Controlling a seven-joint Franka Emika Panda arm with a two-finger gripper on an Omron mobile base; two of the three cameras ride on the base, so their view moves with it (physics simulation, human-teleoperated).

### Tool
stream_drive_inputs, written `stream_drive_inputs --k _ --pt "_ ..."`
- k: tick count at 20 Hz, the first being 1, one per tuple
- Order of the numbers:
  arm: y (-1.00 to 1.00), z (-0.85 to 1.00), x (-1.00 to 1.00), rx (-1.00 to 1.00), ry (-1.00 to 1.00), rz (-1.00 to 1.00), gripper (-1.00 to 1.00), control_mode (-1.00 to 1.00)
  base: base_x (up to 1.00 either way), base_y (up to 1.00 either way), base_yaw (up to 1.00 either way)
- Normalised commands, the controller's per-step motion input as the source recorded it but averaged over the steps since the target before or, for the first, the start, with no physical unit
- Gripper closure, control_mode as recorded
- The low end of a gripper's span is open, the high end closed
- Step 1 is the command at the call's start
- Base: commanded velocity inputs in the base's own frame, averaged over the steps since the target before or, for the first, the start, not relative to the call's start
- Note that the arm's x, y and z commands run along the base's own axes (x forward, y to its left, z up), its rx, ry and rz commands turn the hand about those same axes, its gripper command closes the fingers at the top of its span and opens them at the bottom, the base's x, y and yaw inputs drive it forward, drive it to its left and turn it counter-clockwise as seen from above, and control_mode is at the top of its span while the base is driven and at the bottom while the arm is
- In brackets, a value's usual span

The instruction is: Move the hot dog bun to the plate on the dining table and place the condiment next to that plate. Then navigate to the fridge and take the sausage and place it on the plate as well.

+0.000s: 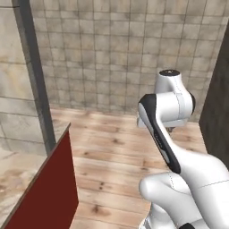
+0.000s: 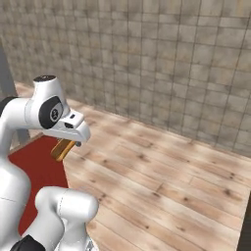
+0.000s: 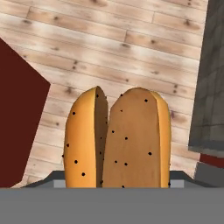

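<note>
Hand view, lower centre: we've got the bun (image 3: 117, 140) gripped in the fingers, over floor (image 3: 131, 57). Plate, condiment, sausage all left.

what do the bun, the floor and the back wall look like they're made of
Hot dog bun: baked bread by the look, matte golden-brown crust with small dark specks, split lengthwise; it sits right at the tool, apparently carried.
Floor: wood planks, pale tan, visible grain and knots, slight sheen.
Back wall: square tiles, probably stone or ceramic, mottled grey-beige with darker grout lines, matte.
</note>
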Motion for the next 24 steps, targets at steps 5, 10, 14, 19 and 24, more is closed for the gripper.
stream_drive_inputs --k 5,10,14,19,24 --pt "0.00 0.00 0.00 0.00 0.00 0.00 1.00 1.00 1.00 0.00 0.01" --pt "0.00 0.00 0.00 0.00 0.00 0.00 1.00 1.00 1.00 -0.15 0.17" --pt "0.00 0.00 0.00 0.00 0.00 0.00 1.00 1.00 1.00 -0.25 0.27" --pt "0.00 0.00 0.00 0.00 0.00 0.00 1.00 1.00 1.00 -0.04 0.52" --pt "0.00 0.00 0.00 0.00 0.00 0.00 1.00 1.00 1.00 -0.08 0.55"
